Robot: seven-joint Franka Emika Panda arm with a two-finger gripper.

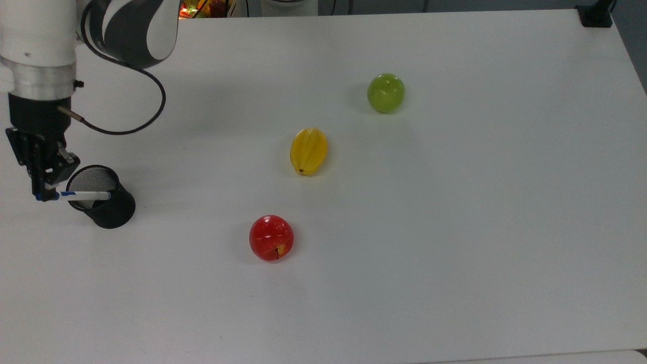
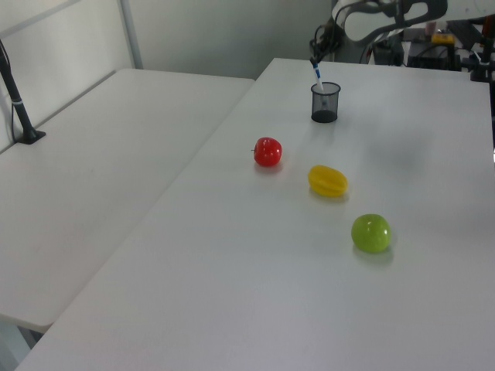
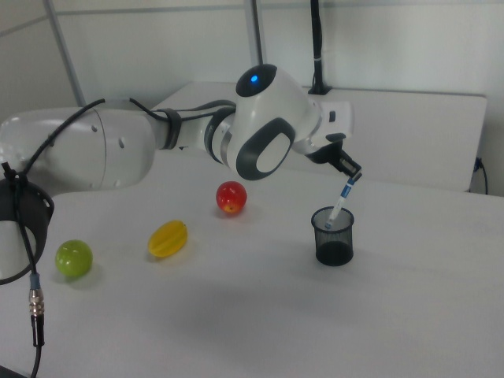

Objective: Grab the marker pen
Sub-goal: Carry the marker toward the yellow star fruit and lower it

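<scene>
The pen is being held at its upper end by the gripper, whose jaws are clamped on the blue-capped tip. In the top view this is being shown at the left edge of the frame, with the white barrel lying across the mouth of the cup. In the right view the pen is being seen tilted, its lower end reaching just inside the rim of the black mesh cup, right of the frame's centre, while the gripper is being kept above the cup. In the left view the pen is being shown at the upper middle of the frame, slanting down into the cup from the gripper.

On the white table, a red apple is being shown below centre in the top view, a yellow fruit near the centre, and a green apple above and right of it, all well apart from one another and from the cup.
</scene>
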